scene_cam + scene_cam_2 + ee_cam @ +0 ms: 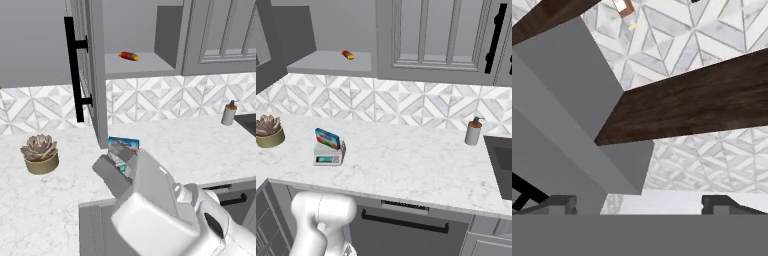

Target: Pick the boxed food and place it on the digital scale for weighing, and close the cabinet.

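Boxed food (327, 138) on digital scale (328, 154), half-hidden behind arm, tool (639, 202) spread wide.

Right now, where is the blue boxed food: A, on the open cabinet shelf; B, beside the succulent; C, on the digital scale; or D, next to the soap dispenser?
C: the boxed food sits on top of the digital scale on the marble counter.

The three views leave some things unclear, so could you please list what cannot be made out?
- Digital scale, left base view: largely hidden behind the arm.
- Boxed food, right base view: label too small to read.
- Small red-and-yellow item in the open cabinet: too small to identify.
- Gripper, hand view: fingertips cut off by the bottom edge.
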